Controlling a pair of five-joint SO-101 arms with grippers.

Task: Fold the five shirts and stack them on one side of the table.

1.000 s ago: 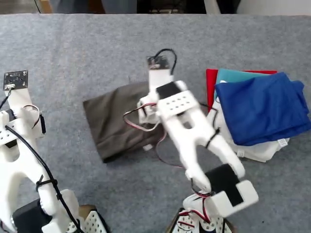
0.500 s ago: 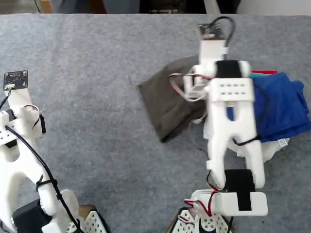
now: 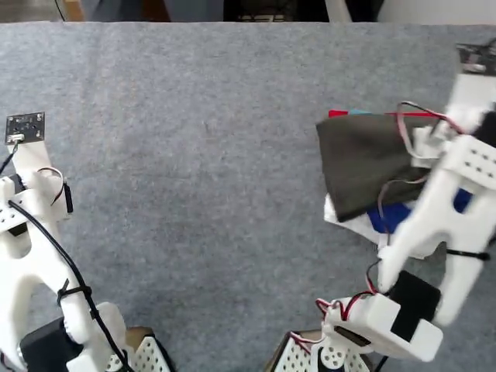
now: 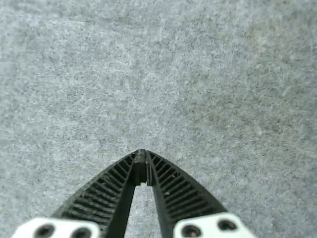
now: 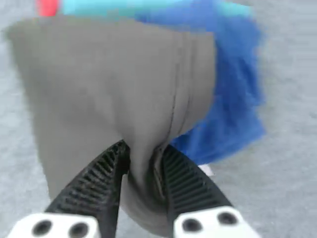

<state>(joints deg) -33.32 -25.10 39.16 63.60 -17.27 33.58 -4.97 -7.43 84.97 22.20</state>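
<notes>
Pinching a gathered ridge of the grey shirt (image 5: pixel 99 84), the right pincer (image 5: pixel 141 148) has its ribbed jaws pressed into the cloth from both sides. A grip on bunched layers rather than on a single edge probably keeps the folded garment together as one flat panel instead of letting it fall open.

The grey shirt lies spread across the top of the stack (image 3: pixel 391 218), covering most of it. At the stack's far edge a strip of the red shirt (image 3: pixel 337 115) and the teal shirt (image 5: pixel 99 6) peeks out. The blue shirt (image 5: pixel 233 99) shows beside the grey one, and the white shirt (image 3: pixel 349 220) juts from the stack's near edge. With those four beneath it, the grey one looks to be the fifth, so the task seems close to finished.

It sits slightly askew on the stack, its corner overhanging toward the open counter (image 3: pixel 194 116). The next move likely calls for letting go without dragging the top layers out of line, since cloth caught in the ribs could lift as the right arm (image 3: pixel 449 194) pulls away.

The left pincer (image 4: pixel 141 153) is pressed together on nothing, above bare counter well apart from the stack. It is probably parked there so the left arm (image 3: pixel 31 232) stays out of the way.
</notes>
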